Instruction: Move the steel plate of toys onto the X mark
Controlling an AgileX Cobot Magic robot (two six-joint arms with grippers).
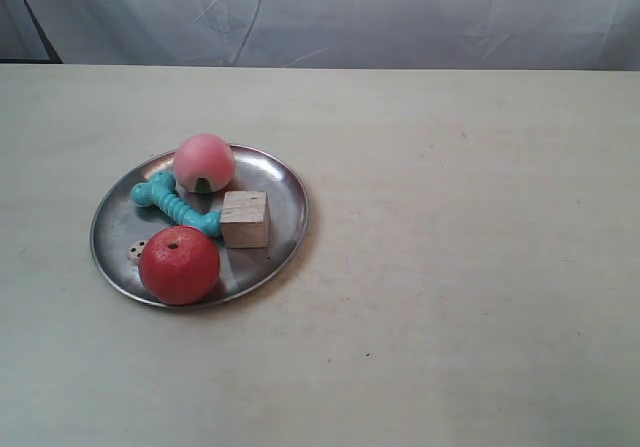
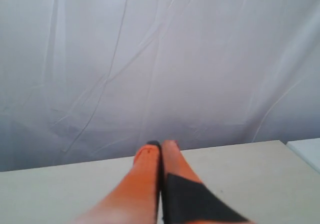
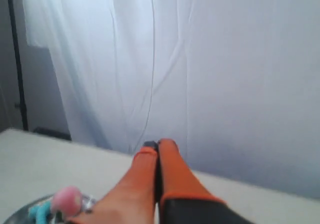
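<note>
The steel plate (image 1: 285, 192) rests on the beige table at the exterior view's left. It holds a pink peach (image 1: 204, 162), a turquoise bone (image 1: 172, 204), a wooden cube (image 1: 245, 218), a red apple ball (image 1: 179, 264) and a white die (image 1: 135, 251) half hidden behind the apple. I cannot make out the X mark; only a tiny dark speck (image 1: 367, 355) shows on the table. Neither arm appears in the exterior view. My left gripper (image 2: 161, 144) is shut and empty, above bare table. My right gripper (image 3: 159, 144) is shut and empty, with the peach (image 3: 66, 200) and plate rim (image 3: 20, 215) off to one side.
A wrinkled white curtain (image 1: 330, 12) hangs behind the table's far edge. A dark gap (image 1: 30, 27) shows at the back left corner. A pale object's corner (image 2: 307, 151) lies at the edge of the left wrist view.
</note>
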